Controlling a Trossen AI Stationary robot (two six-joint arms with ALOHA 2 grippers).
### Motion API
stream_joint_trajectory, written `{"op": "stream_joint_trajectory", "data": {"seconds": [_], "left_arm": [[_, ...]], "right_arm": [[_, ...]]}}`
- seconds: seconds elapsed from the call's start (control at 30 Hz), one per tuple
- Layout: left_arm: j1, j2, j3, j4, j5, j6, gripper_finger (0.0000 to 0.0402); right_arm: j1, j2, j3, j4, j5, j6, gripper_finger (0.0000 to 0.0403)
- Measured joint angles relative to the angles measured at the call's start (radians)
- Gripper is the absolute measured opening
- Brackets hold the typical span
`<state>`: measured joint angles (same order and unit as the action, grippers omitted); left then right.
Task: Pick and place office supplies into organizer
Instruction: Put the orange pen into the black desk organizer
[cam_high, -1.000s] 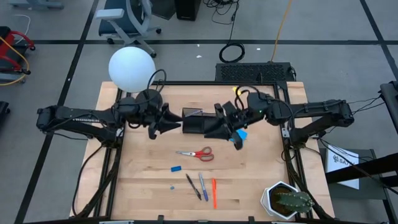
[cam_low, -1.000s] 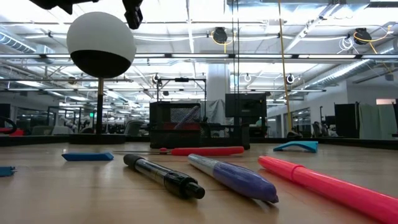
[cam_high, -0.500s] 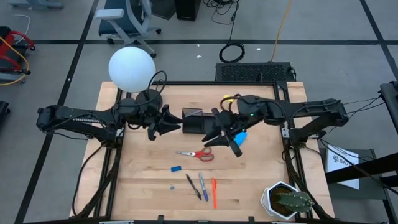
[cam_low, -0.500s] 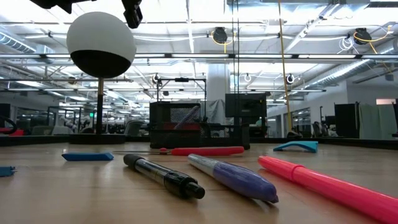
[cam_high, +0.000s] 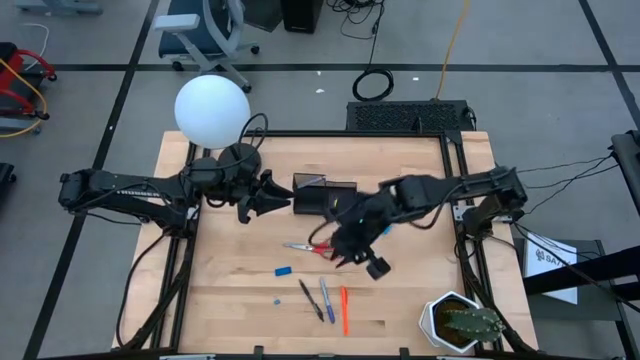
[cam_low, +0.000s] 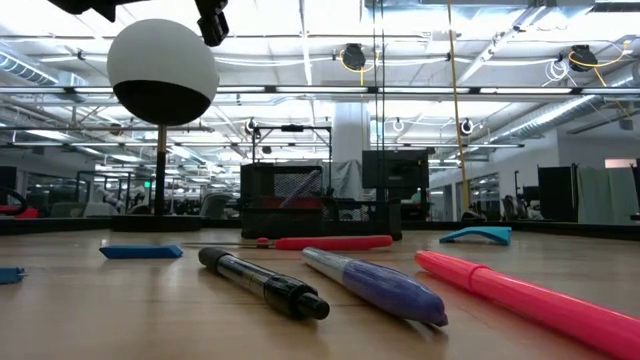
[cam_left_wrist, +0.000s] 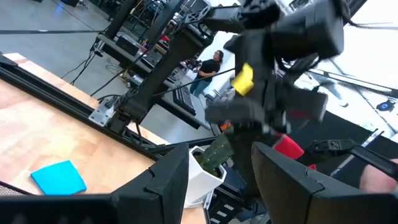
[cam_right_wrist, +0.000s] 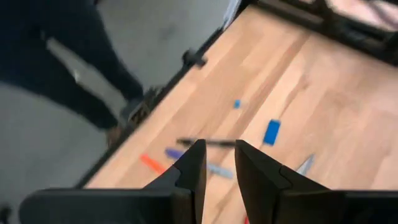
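The right hand (cam_high: 345, 252), fingers a narrow gap apart and empty, hangs over the red-handled metal scissors (cam_high: 316, 247) at centre frame. The left hand (cam_high: 283, 199), spread, is held still in the air, high above the table, beside the black rectangular organizer (cam_high: 322, 196) on the pale wooden tabletop (cam_high: 240, 290).

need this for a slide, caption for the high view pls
Right gripper reaches over the red-handled scissors while the left gripper waits beside the black organizer.
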<state>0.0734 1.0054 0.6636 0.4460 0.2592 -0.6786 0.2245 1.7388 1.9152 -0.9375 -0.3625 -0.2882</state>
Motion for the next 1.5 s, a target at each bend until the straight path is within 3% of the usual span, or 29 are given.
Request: {"op": "stream_joint_trajectory", "data": {"seconds": [0.23,0.43,0.6,0.83,1.03,1.27,1.5], "left_arm": [[0.000,0.000,0.000,-0.001,0.000,0.004,0.0182],[0.000,0.000,0.000,-0.001,0.000,0.004,0.0182],[0.000,0.000,0.000,-0.001,0.000,0.026,0.0182],[0.000,0.000,0.000,-0.001,0.000,0.027,0.0182],[0.000,0.000,0.000,0.000,0.000,0.029,0.0182],[0.000,0.000,0.000,0.000,0.000,0.028,0.0182],[0.000,0.000,0.000,-0.001,0.000,0.028,0.0182]], "right_arm": [[0.046,0.043,0.000,-0.121,0.125,-0.171,0.0087],[0.053,0.043,0.001,-0.122,0.160,-0.223,0.0170],[0.078,0.043,0.001,-0.138,0.279,-0.272,0.0238],[0.135,0.043,0.001,-0.137,0.361,-0.374,0.0266],[0.153,0.118,0.017,-0.195,0.360,-0.329,0.0254],[0.174,0.286,0.201,-0.360,0.306,-0.410,0.0251],[0.168,0.378,0.313,-0.359,0.164,-0.356,0.0251]]}}
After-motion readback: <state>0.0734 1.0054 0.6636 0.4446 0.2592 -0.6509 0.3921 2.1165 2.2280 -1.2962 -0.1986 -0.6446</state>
